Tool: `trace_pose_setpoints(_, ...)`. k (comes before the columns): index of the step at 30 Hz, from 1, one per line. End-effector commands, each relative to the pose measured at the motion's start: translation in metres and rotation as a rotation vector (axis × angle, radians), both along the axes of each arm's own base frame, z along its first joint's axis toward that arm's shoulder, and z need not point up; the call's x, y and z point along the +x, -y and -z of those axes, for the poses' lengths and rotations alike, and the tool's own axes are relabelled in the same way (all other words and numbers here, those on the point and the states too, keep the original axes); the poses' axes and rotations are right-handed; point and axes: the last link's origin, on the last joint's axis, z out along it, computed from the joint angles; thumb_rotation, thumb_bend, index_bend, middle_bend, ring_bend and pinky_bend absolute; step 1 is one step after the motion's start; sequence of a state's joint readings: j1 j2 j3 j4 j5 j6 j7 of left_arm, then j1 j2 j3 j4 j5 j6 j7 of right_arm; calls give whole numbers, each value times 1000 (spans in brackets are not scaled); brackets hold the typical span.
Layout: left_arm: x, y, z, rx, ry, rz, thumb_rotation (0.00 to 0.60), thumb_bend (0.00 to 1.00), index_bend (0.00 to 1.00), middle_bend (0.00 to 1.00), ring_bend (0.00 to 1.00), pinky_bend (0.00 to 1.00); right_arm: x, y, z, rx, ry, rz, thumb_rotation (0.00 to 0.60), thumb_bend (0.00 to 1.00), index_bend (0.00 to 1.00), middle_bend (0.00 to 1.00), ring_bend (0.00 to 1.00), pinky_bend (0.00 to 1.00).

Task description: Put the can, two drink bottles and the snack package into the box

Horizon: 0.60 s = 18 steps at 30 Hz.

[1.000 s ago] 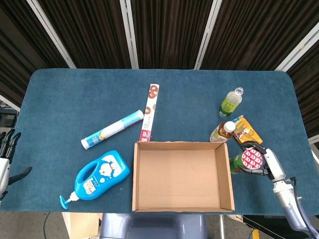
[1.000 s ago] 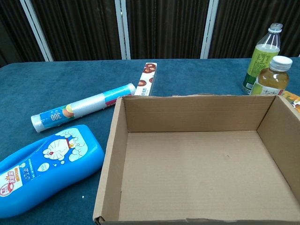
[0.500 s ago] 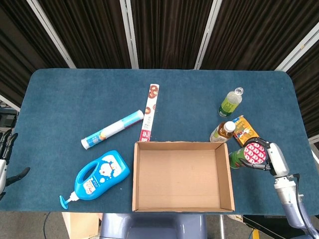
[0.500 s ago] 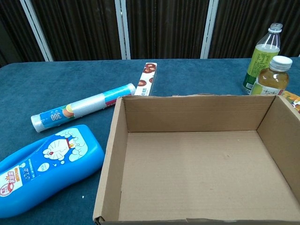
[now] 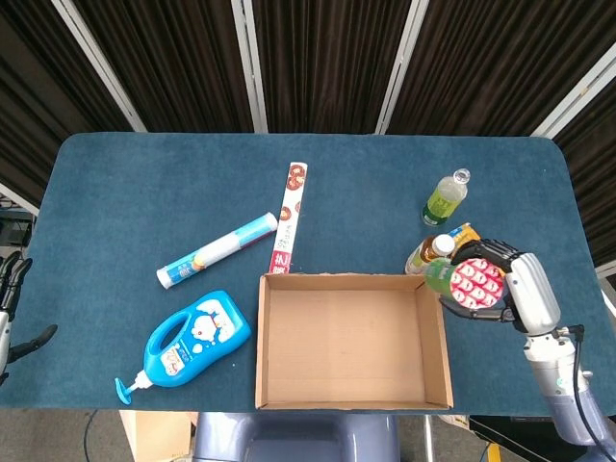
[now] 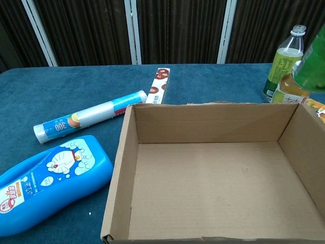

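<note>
My right hand grips a green can with a red-and-white patterned end, lifted upright beside the right wall of the open cardboard box. In the chest view the green can shows at the right edge, above the box. A yellow-tea bottle stands just behind the can, and a green bottle stands farther back. The orange snack package peeks out behind my hand. My left hand hangs off the table's left edge, holding nothing, its fingers apart.
A blue Doraemon bottle lies left of the box. A rolled plastic-bag tube and a long flat carton lie behind the box toward the left.
My right hand has lifted the can and carried it up and toward the box's right wall; the can has come into the chest view. The left hand has barely shifted.
</note>
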State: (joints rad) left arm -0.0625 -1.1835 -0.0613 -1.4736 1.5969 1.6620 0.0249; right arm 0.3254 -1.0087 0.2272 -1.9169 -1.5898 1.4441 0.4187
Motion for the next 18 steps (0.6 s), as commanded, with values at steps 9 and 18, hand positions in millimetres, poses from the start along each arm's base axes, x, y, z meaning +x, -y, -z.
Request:
trace_pose_setpoints(9, 4, 3, 4, -26, 1, 23, 600, 50, 0, 0, 0, 47, 88, -16, 34, 204, 68, -97, 600, 233, 732, 673, 707, 900)
trace_pose_setpoints(18, 4, 5, 4, -35, 12, 32, 600, 52, 0, 0, 0, 46, 96, -24, 87, 374, 21, -96, 600, 28, 0, 24, 77, 361)
